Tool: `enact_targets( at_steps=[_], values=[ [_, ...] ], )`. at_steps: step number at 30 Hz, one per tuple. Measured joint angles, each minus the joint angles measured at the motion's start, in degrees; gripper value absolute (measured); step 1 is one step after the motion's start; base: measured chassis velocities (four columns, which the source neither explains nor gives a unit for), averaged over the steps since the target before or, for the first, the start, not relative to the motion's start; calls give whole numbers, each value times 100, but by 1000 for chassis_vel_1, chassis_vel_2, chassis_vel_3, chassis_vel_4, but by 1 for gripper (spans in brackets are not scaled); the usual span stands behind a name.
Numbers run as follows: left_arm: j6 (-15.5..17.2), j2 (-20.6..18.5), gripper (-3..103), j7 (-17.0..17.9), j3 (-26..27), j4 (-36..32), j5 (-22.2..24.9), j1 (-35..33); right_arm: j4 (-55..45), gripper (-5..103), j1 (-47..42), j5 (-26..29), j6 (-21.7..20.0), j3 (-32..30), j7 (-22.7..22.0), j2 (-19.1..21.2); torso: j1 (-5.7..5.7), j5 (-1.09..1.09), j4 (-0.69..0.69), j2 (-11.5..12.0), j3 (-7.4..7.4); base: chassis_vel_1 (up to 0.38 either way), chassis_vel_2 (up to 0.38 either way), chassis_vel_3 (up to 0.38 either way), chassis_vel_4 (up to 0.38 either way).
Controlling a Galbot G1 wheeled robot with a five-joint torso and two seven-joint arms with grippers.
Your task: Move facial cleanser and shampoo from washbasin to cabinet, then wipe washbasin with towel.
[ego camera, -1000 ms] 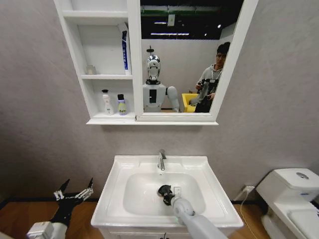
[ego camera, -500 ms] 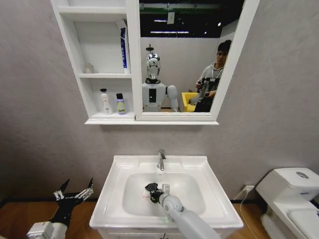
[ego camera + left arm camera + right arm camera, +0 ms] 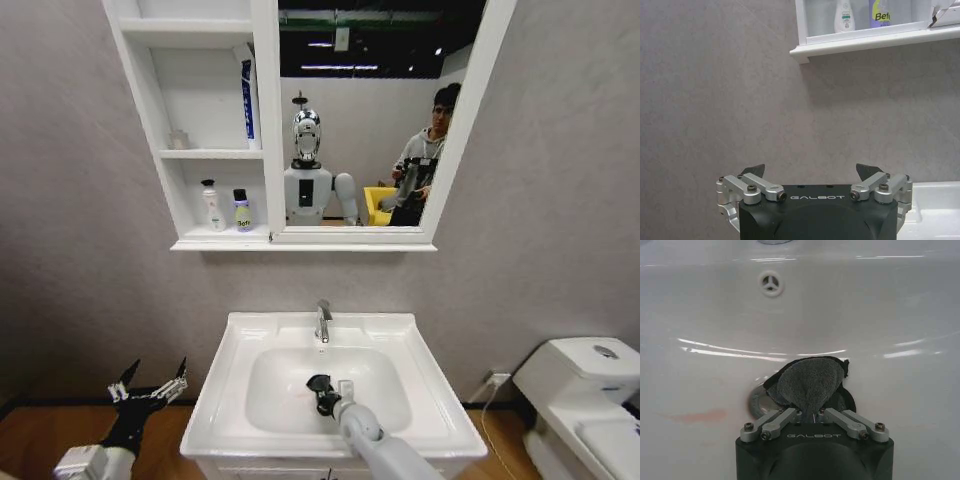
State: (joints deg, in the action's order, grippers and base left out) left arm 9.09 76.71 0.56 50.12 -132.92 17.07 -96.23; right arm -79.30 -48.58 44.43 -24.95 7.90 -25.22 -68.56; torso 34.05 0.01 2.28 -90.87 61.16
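Head view: right gripper [image 3: 322, 392] is down in the washbasin [image 3: 220, 400] bowl, near the middle, fingers pinched tight on the dark grey towel [image 3: 319, 384]. Right wrist view: towel [image 3: 810, 382] is bunched up, pressed on the bowl bottom over the drain. Left gripper [image 3: 150, 385] hangs off the washbasin's left edge, fingers spread wide, holding nothing. 2 bottles [image 3: 225, 208] stand on the cabinet's [image 3: 265, 120] bottom shelf, w/ a blue tube [image 3: 248, 100] one shelf up.

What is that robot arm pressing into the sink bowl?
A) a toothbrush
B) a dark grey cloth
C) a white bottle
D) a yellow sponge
B: the right pincer is shut on a dark grey towel, held down in the washbasin bowl by the drain.
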Motion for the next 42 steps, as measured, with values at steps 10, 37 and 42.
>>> enact_targets(
  at_steps=[10,37,42],
  values=[
    [0,0,100,1,1,0,0,0,-49,8,4,270,30,-157,-292,273,-1,-8,6,2,2,0,0,0,0],
    [0,0,100,0,0,0,0,0,-20,8,122,27,125,336,-520,-229,2,-1,0,3,2,0,0,0,0],
    [0,0,100,1,0,0,0,0,-10,8,30,-615,203,186,-710,-51,1,-4,0,1,0,0,0,0,0]
  ],
)
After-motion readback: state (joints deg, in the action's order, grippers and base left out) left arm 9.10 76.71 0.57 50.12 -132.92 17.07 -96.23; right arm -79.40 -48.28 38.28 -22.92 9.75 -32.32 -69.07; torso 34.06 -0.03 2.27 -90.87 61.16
